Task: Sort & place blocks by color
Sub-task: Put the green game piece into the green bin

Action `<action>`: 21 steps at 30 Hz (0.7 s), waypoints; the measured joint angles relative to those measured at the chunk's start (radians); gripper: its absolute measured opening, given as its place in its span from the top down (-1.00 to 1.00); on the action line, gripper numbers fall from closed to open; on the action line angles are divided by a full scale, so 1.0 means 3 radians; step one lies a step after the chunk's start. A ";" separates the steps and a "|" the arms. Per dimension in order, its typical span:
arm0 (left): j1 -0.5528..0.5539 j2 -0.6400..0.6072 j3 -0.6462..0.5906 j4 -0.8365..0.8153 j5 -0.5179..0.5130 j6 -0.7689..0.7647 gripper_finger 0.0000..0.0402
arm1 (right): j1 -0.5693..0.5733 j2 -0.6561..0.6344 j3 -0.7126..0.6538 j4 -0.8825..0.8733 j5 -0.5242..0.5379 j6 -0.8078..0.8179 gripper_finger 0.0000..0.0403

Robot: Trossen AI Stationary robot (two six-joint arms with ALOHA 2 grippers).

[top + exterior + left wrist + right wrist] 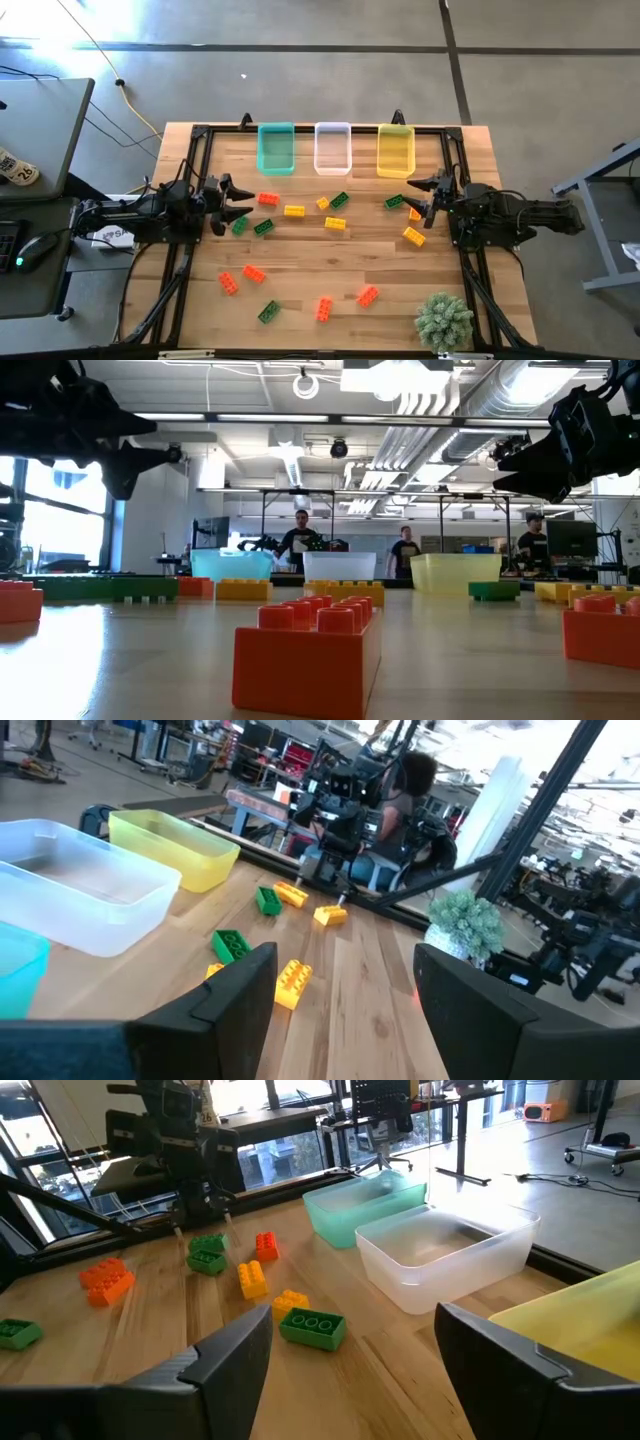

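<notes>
I am holding my left gripper (232,203) left of the clear bin (332,148), fingers apart and empty. My right gripper (428,197) is hovering right of that bin, fingers apart too. The blocks (294,211) are lying scattered across the desk (330,265).

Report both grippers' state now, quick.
Left gripper: open, holding nothing, above the table's left side.
Right gripper: open, holding nothing, above the table's right side.

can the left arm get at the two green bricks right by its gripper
Probably yes. The left gripper hangs open, holding nothing, just beside the two green bricks, and nothing lies between them on the bare table.
</notes>
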 joint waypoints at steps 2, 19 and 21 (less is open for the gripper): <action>0.0000 -0.0001 0.0000 0.0056 -0.0054 -0.0104 -0.12 | 0.0000 0.0001 0.0000 0.0000 0.0000 0.0000 -0.33; 0.0001 0.0015 0.0320 0.0765 -0.0498 -0.0611 -0.12 | 0.0000 0.0001 0.0000 0.0000 0.0000 0.0000 -0.33; 0.0001 0.0058 0.0475 0.0728 -0.0499 -0.0376 -0.12 | 0.0000 0.0001 0.0000 0.0000 0.0000 0.0000 -0.33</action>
